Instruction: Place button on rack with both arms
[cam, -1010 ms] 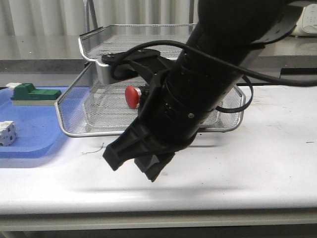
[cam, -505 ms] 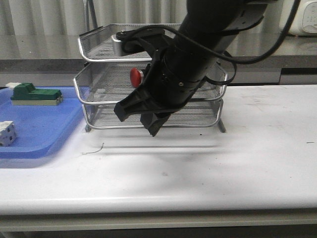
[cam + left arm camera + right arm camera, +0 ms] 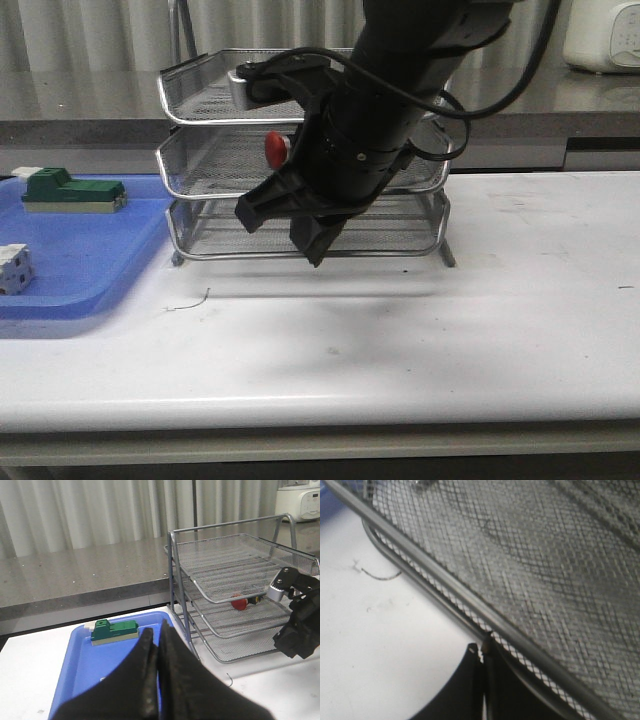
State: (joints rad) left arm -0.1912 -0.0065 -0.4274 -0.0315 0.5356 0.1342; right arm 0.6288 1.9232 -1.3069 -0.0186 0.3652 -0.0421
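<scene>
The silver three-tier wire rack [image 3: 200, 100] stands at the back of the white table with all trays slid in. The button [image 3: 276, 149], red head facing left, lies in the middle tray; it also shows in the left wrist view [image 3: 239, 602]. My right gripper [image 3: 281, 237] is shut and empty, just in front of the rack's lower tiers. In the right wrist view its tips [image 3: 482, 647] sit against a tray's front rim wire [image 3: 445, 590]. My left gripper [image 3: 156, 630] is shut and empty, held above the blue tray, left of the rack [image 3: 220, 565].
A flat blue tray [image 3: 90, 270] lies left of the rack, holding a green block [image 3: 70, 188] and a white block [image 3: 12, 268]. A thin wire scrap [image 3: 190, 300] lies on the table in front of the rack. A grey counter runs behind.
The middle tray, pulled far out a second ago with the button in it, has slid back into the rack. My right arm has moved back toward the rack with it.
</scene>
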